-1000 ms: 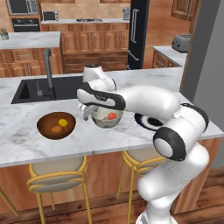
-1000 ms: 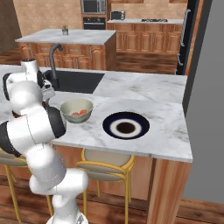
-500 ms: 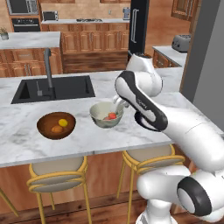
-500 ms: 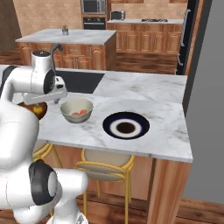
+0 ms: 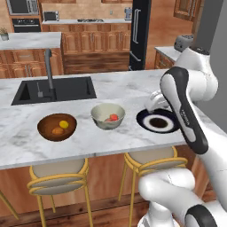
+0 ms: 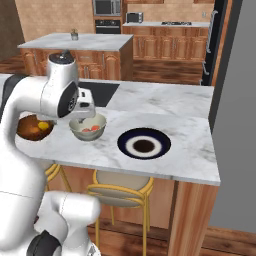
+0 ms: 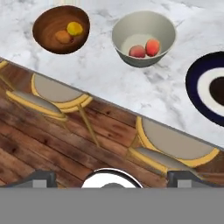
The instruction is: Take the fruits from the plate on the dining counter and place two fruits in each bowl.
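The counter [image 5: 111, 139] is white with grey swirls. One bowl [image 5: 56, 127] is dark brown, holding orange and yellow fruit. The other bowl [image 5: 107, 116] is cream, holding two red fruits. The plate [image 5: 158, 121] is navy with a pale ring.

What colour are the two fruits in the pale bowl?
Reddish fruits, clearest in the hand view.

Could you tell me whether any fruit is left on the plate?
No, the plate lies bare, with two fruits in each bowl.
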Robot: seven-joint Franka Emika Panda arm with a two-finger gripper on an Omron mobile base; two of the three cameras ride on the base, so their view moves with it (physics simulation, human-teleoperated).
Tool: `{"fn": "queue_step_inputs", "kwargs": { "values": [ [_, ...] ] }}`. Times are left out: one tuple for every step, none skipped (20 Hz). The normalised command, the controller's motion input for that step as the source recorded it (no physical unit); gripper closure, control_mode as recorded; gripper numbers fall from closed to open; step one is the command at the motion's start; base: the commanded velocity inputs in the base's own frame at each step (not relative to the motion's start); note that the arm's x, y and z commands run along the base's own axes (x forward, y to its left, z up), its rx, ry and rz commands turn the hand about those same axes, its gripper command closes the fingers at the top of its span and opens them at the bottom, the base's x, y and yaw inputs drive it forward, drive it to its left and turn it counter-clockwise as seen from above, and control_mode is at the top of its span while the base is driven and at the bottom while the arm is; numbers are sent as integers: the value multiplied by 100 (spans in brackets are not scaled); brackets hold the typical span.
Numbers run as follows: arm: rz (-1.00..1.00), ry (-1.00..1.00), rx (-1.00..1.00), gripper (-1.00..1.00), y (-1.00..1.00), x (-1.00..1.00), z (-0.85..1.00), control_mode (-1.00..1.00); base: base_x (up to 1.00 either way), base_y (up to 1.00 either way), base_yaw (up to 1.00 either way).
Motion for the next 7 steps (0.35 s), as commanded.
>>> {"fn": "queue_step_inputs", "kwargs": {
  "values": [
    [-47,0,0,-100,-39,-49,18,-100,0,0,0],
    [-50,0,0,-100,-21,-46,19,-100,0,0,0],
    [-50,0,0,-100,-6,-36,26,-100,0,0,0],
    [-49,0,0,-100,-1,-36,18,-100,0,0,0],
    [-46,0,0,-100,0,-27,9,-100,0,0,0],
    [-43,0,0,-100,-6,-21,0,-100,0,0,0],
    [-41,0,0,-100,-9,-11,0,-100,0,0,0]
  ]
}}
